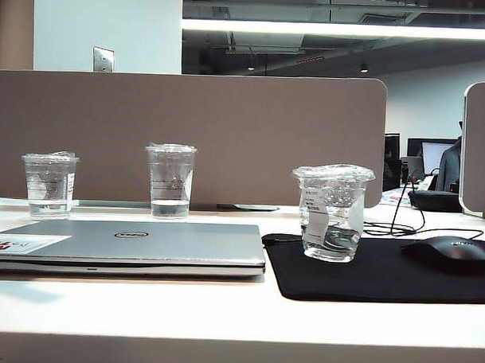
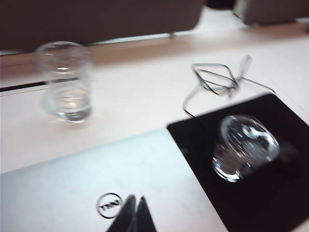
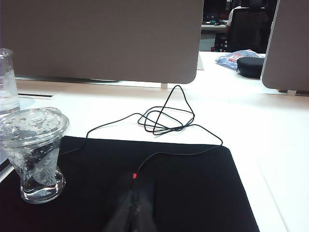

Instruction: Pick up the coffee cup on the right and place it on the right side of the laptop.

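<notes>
- Exterior view: the coffee cup (image 1: pixel 332 211) is seen upright on the black mouse mat (image 1: pixel 383 274), just beside the right edge of the closed laptop (image 1: pixel 129 243). It is short, of clear plastic, with a crinkled film top, a narrow white label strip and clear liquid in the bottom. A black mouse (image 1: pixel 449 252) lies on the mat to its right. Two more clear cups (image 1: pixel 170 180) stand behind the laptop on the counter (image 1: pixel 222 316). No claw is seen here.
- Left wrist view: the left claw (image 2: pixel 134 215) is seen above the laptop lid near the round logo, its fingers pressed together on nothing. The coffee cup is apart from it, on the mat.
- Right wrist view: the right claw (image 3: pixel 135 208) is blurred, well above the table, fingers pressed together and empty. The coffee cup (image 3: pixel 34 154) stands well to one side.
</notes>
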You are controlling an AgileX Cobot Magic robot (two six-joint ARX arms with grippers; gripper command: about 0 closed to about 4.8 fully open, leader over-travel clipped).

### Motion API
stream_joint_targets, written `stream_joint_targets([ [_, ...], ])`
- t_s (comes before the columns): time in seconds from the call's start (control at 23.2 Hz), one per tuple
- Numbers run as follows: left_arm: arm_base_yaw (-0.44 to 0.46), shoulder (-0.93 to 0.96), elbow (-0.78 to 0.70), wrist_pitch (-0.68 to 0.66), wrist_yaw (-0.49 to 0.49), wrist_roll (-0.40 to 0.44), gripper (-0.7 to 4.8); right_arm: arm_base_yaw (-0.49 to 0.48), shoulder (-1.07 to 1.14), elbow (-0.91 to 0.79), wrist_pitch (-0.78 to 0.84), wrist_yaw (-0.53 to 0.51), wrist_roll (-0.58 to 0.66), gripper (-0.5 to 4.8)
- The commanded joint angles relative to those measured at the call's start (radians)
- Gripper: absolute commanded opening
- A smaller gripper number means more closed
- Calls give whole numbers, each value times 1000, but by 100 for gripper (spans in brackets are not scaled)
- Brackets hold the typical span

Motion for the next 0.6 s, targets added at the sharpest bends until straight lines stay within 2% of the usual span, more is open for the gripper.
stream_joint_targets([
  [0.04,41,-76,-21,27,-20,-5,-6,-1,-2,-6,16,-1,3,-8],
  [0.13,119,-143,-97,141,36,63,-6,1,-2,-6,14,-1,3,-8],
  [0.17,178,-196,-176,272,69,98,-6,0,-2,-6,14,-1,3,-8],
  [0.26,253,-286,-296,439,96,129,-6,1,-2,-6,12,-1,3,-8],
  [0.34,309,-369,-393,521,71,130,-6,0,-2,-6,10,1,3,-8],
  [0.47,347,-491,-504,526,-10,130,-6,0,-2,-6,10,1,3,-8],
  [0.6,381,-647,-654,527,-21,121,-6,0,-2,-6,10,1,3,-8],
])
